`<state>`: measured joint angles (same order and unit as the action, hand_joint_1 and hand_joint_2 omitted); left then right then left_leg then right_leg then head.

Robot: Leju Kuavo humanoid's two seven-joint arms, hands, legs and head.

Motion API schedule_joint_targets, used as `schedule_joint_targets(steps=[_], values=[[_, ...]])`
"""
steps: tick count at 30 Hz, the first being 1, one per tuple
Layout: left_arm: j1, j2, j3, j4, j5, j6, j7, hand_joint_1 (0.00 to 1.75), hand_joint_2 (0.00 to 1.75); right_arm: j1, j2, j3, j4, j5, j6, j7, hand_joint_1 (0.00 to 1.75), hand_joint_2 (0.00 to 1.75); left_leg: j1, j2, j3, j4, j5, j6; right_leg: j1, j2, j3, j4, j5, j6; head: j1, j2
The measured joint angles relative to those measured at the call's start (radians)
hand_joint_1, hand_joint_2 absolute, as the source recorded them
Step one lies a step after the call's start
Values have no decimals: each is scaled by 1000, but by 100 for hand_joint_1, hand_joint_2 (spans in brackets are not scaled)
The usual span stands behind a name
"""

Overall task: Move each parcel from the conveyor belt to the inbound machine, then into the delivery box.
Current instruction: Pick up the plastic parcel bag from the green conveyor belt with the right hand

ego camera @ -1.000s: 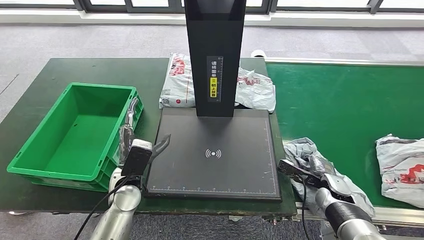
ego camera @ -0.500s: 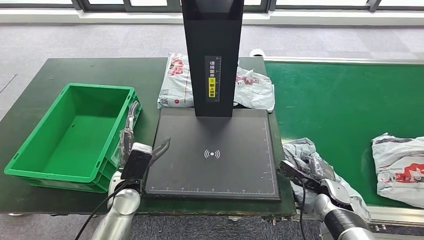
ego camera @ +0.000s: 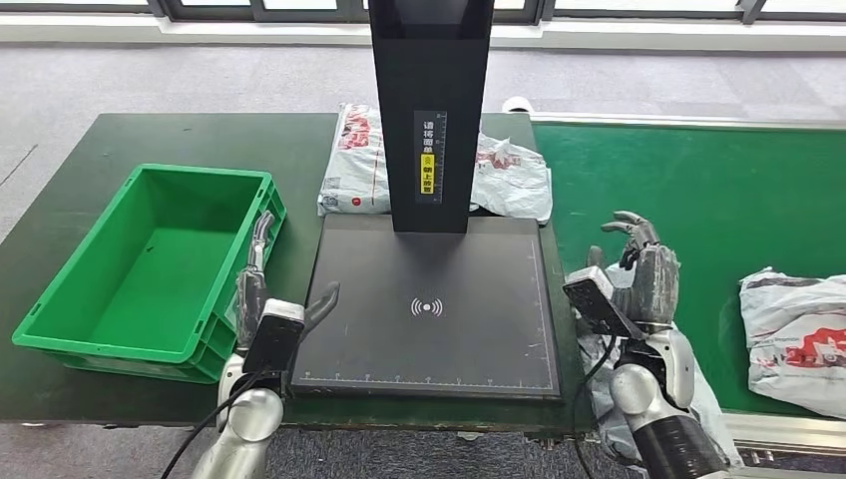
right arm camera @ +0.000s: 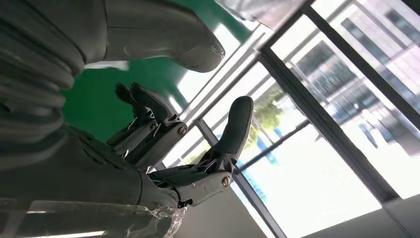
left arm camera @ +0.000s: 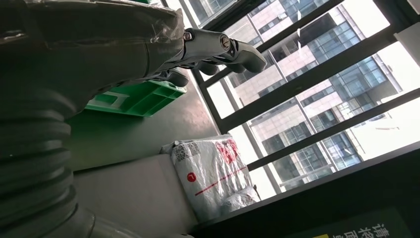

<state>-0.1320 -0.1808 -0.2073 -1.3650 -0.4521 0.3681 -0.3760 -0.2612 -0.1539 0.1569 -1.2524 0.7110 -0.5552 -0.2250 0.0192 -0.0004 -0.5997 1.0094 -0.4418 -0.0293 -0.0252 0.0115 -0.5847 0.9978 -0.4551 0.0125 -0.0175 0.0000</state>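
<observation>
Grey carpet and a window wall lie beyond a dark green table (ego camera: 190, 140) that bears the whole work line, with the conveyor belt (ego camera: 698, 190) butting against it on the robot's right. Between them lies the inbound machine (ego camera: 429, 299), a flat black pad with a tall black column at its back, so a parcel can go from belt to pad in a short sweep. One green box (ego camera: 150, 259) stands just beside the pad on the other side, and nothing shows inside it, so the delivery step looks not yet done for any parcel.

Four parcels are visible. A grey one (ego camera: 609, 299) lies crumpled at the belt's near edge, closest to the pad and likely the next to be taken. A white and red one (ego camera: 798, 334) lies farther along the belt. Two more, one white and red (ego camera: 354, 165) and one grey-white (ego camera: 514, 180), rest behind the column.

The right hand (ego camera: 643, 274) is raised above the grey parcel with fingers spread, grasping nothing; it is rising away from the parcel. The left hand (ego camera: 259, 289) hangs between box and pad, fingers loose and apart, also holding nothing, probably waiting to pass a scanned parcel into the box.
</observation>
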Motion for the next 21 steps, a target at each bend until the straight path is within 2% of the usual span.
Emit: schedule_joint_targets(steps=[5, 10, 13, 15, 18, 21], values=[[-2, -8, -2, 3, 0, 1, -4, 0, 175, -4, 26, -3, -93, -42, -91, -74, 175, 175, 0, 0, 0, 0, 0, 0, 0, 0, 0, 0, 0, 0, 0, 0], [-19, -17, -11, 19, 6, 8, -17, 0, 175, -54, 92, -9, -168, 21, -140, -164, 175, 175, 0, 0, 0, 0, 0, 0, 0, 0, 0, 0, 0, 0, 0, 0], [-27, -19, -20, 29, 17, 11, -23, 0, 175, -102, 116, -2, -177, 67, -140, -125, 175, 175, 0, -1, 0, 0, 1, 1, 0, -1, 0, 1, 0, 0, 0, 0], [-29, -19, -23, 34, 20, 12, -25, 0, 175, -146, 120, 20, -164, 101, -129, -66, 175, 175, 0, -1, -1, 0, 2, 1, 0, -2, 0, 1, 0, 0, 0, 0], [-33, -19, -26, 39, 24, 16, -27, 0, 175, -226, 122, 79, -105, 163, -63, 35, 175, 175, 0, -1, -1, 0, 2, 1, 0, -2, 0, 1, 1, 1, 0, 0], [-35, -19, -27, 40, 32, 19, -28, 0, 175, -272, 127, 134, -35, 192, -7, 98, 44, 175, 0, -4, -1, 0, 3, 2, 0, -5, 1, 1, 1, 1, 0, 0]])
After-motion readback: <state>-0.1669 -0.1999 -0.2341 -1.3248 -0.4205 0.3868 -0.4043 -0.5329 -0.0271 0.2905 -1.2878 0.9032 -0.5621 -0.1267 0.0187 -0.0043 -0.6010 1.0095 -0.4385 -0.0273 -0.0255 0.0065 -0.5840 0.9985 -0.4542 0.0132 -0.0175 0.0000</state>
